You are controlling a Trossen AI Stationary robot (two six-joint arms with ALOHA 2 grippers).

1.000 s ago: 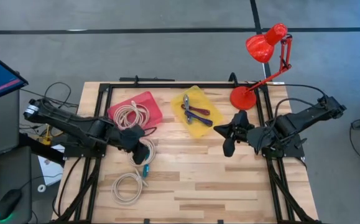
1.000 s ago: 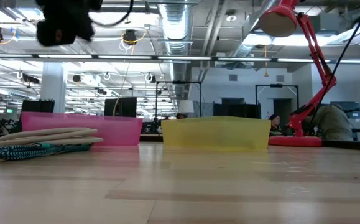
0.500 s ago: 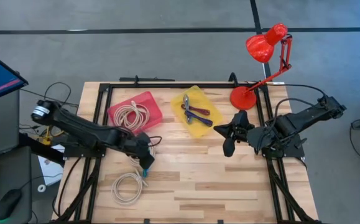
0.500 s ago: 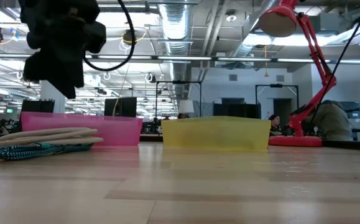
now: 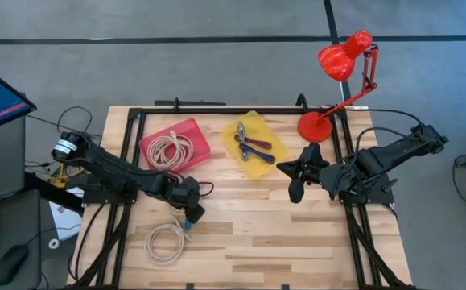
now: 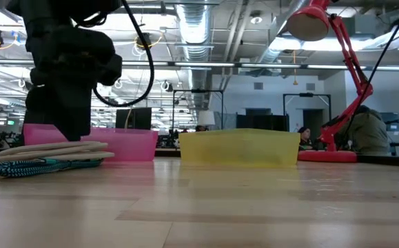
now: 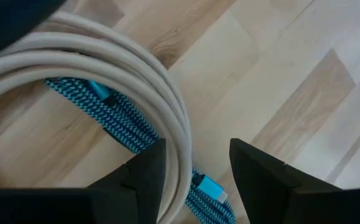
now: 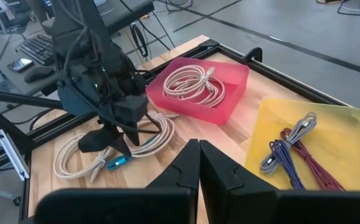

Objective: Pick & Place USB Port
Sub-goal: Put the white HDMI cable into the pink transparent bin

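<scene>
Overhead first: you have the left end effector (image 5: 190,211) low over the wooden counter (image 5: 297,234), right above the blue braided USB cable (image 5: 187,221), with a loose white cable coil (image 5: 164,242) lying just beside it, nearer the counter's front edge. Behind the left arm sits the pink bin (image 5: 176,143) with another white coil inside, and beside that the yellow tray (image 5: 256,145) holding purple and dark red cables. The red desk lamp (image 5: 341,76) stands at the far right corner. Your right end effector (image 5: 295,173) waits near the lamp's base, well apart from the blue cable.

At counter height, the left arm's dark bulk hangs down in front of the pink bin (image 6: 127,143); the blue braided cable (image 6: 44,167) lies flat on the counter under white cable loops (image 6: 61,148), and the yellow tray (image 6: 239,147) sits to the side.

From the left wrist, your two fingers (image 7: 147,177) are spread apart, straddling a white cable strand (image 7: 136,68), with the blue cable (image 7: 114,121) and its blue plug (image 7: 209,186) on the wood between them; nothing is gripped.

From the right wrist, that end effector's fingers (image 8: 183,165) lie pressed together, holding nothing, facing the left arm, pink bin (image 8: 223,93) and yellow tray (image 8: 341,143).
</scene>
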